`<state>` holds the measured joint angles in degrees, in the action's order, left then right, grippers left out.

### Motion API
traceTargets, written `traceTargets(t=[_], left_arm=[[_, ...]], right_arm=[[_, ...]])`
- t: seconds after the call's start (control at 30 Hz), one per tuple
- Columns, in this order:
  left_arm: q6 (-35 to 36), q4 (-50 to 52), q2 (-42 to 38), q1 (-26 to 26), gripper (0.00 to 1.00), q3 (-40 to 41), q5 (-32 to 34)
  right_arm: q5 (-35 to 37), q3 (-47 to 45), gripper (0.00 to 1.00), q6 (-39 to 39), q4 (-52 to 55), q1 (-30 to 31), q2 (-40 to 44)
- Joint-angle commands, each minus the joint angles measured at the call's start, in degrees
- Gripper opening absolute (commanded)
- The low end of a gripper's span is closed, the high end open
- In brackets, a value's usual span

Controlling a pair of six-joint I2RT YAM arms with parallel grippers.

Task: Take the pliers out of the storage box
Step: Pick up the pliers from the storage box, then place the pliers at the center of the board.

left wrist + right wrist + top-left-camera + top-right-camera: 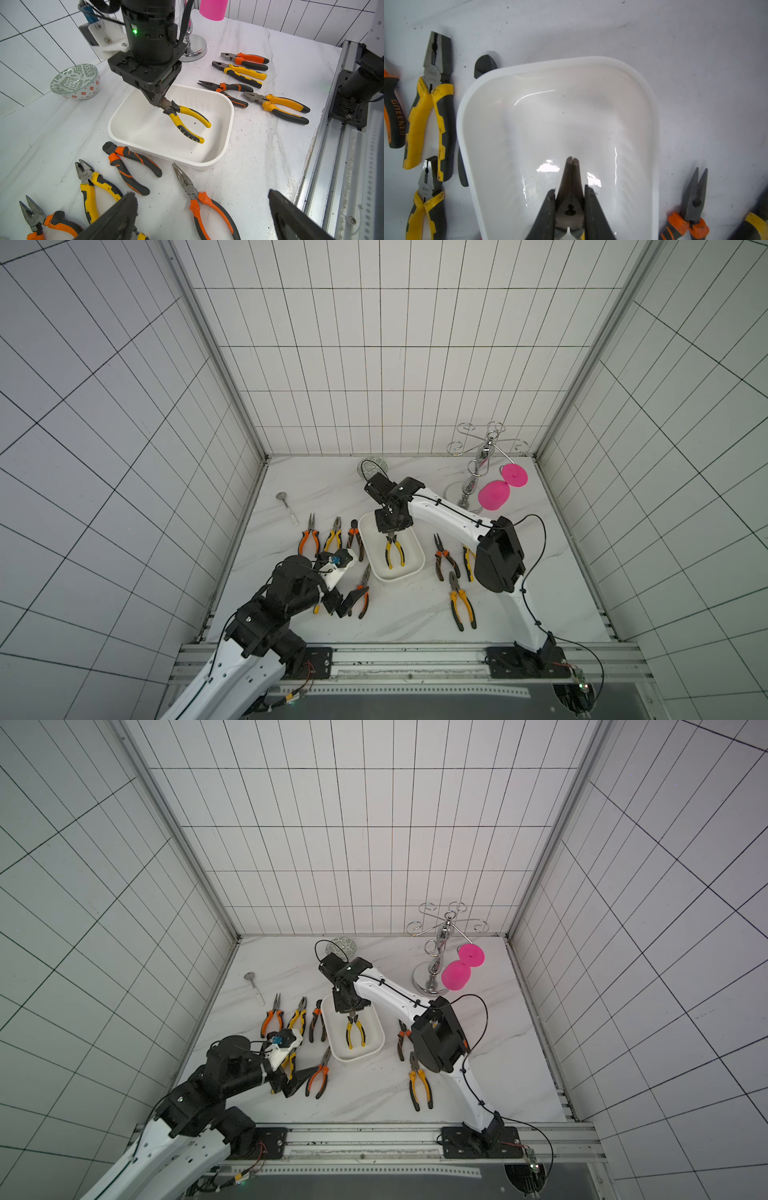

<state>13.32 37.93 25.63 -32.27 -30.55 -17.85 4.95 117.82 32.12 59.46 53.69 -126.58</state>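
Spoon (287,506) comes first, lying alone near the table's left edge and no part of the job. Next to it a row of pliers (333,535) lies on the bare table, noses toward the far edge and handles toward the front. Laid out neatly like that, they look like pairs already taken out and set aside. Nearer the front edge the left gripper (341,605) hovers over two more pairs, its jaws spread wide and holding nothing, probably kept clear so that the other arm has the middle to itself. In the middle of the table stands the storage box (227,133), white and shallow, with a single pair left in it: the yellow-handled pliers (187,122). The right gripper (160,102) reaches down into the box at its far end and is clamped on the metal head of that pair. This is a sensible hold, since the head is narrow and stiff while the handles splay apart. The head sits higher than the handles, which slope down toward the box floor; whether their tips touch it I cannot tell. The step in hand seems to be lifting this last pair over the rim. To the right of the box a second group of pliers (278,106) lies on the table, clear of the rim, and a wine-glass rack (481,458) with a pink glass (492,494) stands in the far right corner.
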Motion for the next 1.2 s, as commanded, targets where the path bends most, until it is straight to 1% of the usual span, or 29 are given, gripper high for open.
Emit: traceTargets(t=[0.0, 0.1, 0.2, 0.37, 0.6, 0.73, 0.9, 1.03, 1.17], left_arm=[[-0.23, -2.20, 0.89, -0.25, 0.99, -0.70, -1.09], [-0.23, -2.94, 1.60, -0.25, 0.99, -0.83, -1.26], [-0.05, -3.19, 2.18, -0.17, 0.99, -1.01, -1.40], [-0.05, -4.72, 3.02, -0.18, 0.99, -0.66, -2.32], [0.52, -8.00, 5.97, -0.19, 0.99, -1.28, -5.27], [1.09, -9.65, 8.24, -0.25, 0.99, -2.06, -7.01], [1.31, -11.35, 10.48, -0.40, 0.99, -3.00, -8.37], [1.75, -12.39, 11.97, -0.99, 0.99, -3.74, -9.13], [2.23, -12.99, 13.62, -2.24, 0.99, -4.56, -8.94]], right_arm=[[0.63, 1.85, 0.00, -1.22, 0.97, -0.86, 2.44], [0.35, 1.63, 0.00, -1.13, 1.63, -1.13, 2.63], [1.10, 2.05, 0.00, -2.11, 1.71, -1.26, 4.94], [-0.40, 2.84, 0.00, -2.76, 3.76, -2.31, 8.72], [-3.02, -4.74, 0.00, -3.10, 4.10, -4.27, 17.03], [-1.96, -12.33, 0.00, -4.35, 4.30, -6.07, 24.30], [-0.11, -26.09, 0.00, -2.38, 3.95, -10.06, 35.50], [0.61, -37.92, 0.00, 0.19, 3.13, -13.76, 43.83], [0.73, -48.83, 0.00, 5.41, 2.69, -19.13, 51.38]])
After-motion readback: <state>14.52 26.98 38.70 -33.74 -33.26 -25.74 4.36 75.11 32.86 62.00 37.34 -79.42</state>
